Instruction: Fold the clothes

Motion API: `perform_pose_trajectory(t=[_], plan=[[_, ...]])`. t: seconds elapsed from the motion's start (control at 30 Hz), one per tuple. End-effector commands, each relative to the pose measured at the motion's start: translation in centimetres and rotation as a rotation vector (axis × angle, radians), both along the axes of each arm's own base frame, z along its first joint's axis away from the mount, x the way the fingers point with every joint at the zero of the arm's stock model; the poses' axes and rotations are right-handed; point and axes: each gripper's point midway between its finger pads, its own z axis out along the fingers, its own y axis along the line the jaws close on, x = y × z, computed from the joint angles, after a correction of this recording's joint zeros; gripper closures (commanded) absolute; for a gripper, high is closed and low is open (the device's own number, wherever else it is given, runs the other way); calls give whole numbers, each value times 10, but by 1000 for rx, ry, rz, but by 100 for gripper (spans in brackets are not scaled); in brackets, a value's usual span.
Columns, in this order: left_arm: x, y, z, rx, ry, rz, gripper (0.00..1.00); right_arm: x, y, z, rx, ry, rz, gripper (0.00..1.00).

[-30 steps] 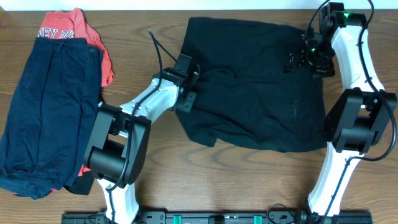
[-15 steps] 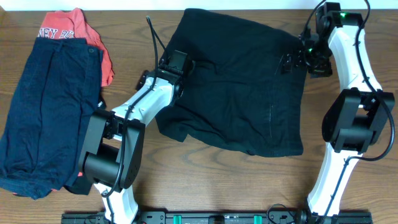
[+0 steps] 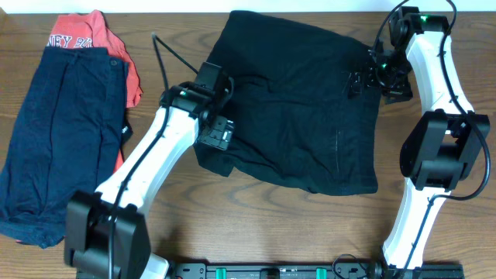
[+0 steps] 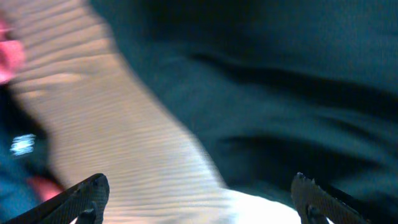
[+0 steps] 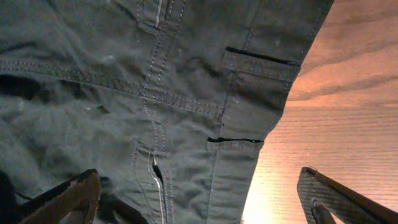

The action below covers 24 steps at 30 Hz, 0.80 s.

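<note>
Black garment (image 3: 302,116) is lying rumpled across the middle of the wooden surface (image 3: 256,225). The left tool (image 3: 215,133) is hanging over its lower left edge, fingers (image 4: 93,190) spread wide with nothing between them, though that wrist view is coming through blurred. The right tool (image 3: 363,77) is hovering at the upper right corner, also wide apart and gripping nothing, looking down on belt loops (image 5: 258,62) and stitching. Far left, a navy garment (image 3: 66,132) is lying on a red shirt (image 3: 93,35)
</note>
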Motion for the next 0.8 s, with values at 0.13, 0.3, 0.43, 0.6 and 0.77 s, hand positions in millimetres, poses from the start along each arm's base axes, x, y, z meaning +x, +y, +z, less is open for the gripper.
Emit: perform_pose_trajectory(t=[0.13, 0.3, 0.43, 0.6, 0.77], plan=[[-58, -23, -40, -176, 214, -77, 5, 4, 4, 12, -4, -44, 50, 1], [-77, -30, -58, -233, 270, -118, 5, 5, 4, 12, -4, -46, 50, 1], [-78, -29, -70, -235, 254, -132, 5, 5, 5, 12, -4, -48, 50, 1], [-70, -30, -87, -247, 186, -140, 5, 5, 5, 12, -4, -49, 50, 1], [-70, -24, -92, -215, 176, -117, 19, 6, 5, 12, -4, -49, 50, 1]])
